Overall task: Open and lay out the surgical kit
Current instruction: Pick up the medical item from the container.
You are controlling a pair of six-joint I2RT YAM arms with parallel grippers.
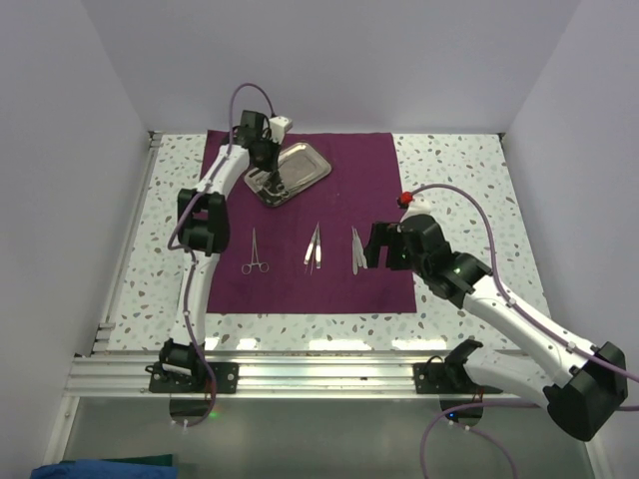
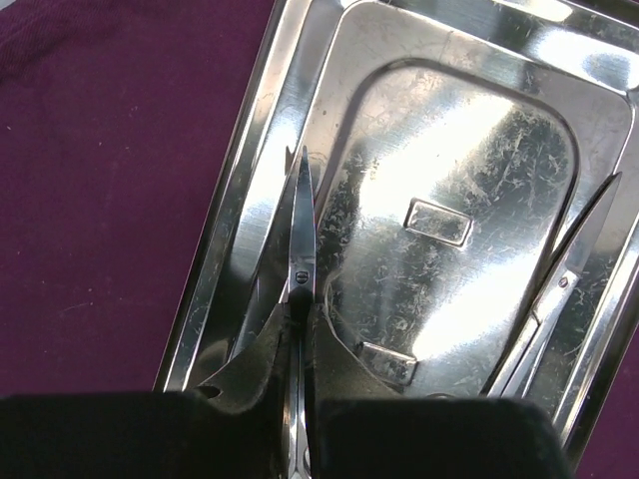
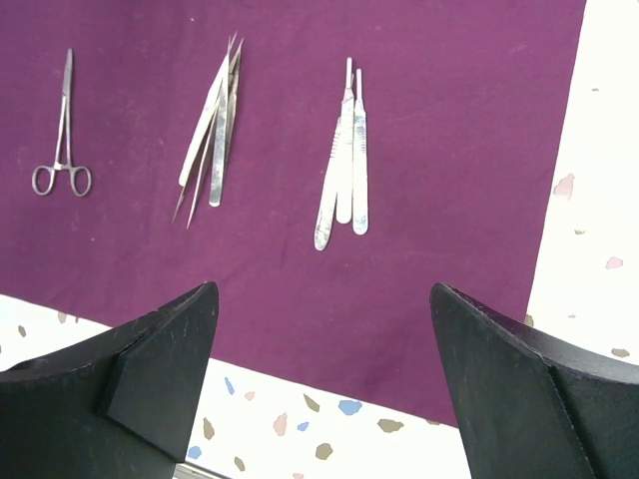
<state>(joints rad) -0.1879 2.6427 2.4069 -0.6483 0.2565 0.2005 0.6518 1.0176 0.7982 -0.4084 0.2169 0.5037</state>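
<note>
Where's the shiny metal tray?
In the top view, the tray sits on the far-left part of the purple cloth, under the left end effector, beyond the forceps.

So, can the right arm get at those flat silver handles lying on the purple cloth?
Probably yes. The right gripper hangs open close by the handles, nothing lies between them, and the left gripper is away at the tray, shut on scissors.
</note>
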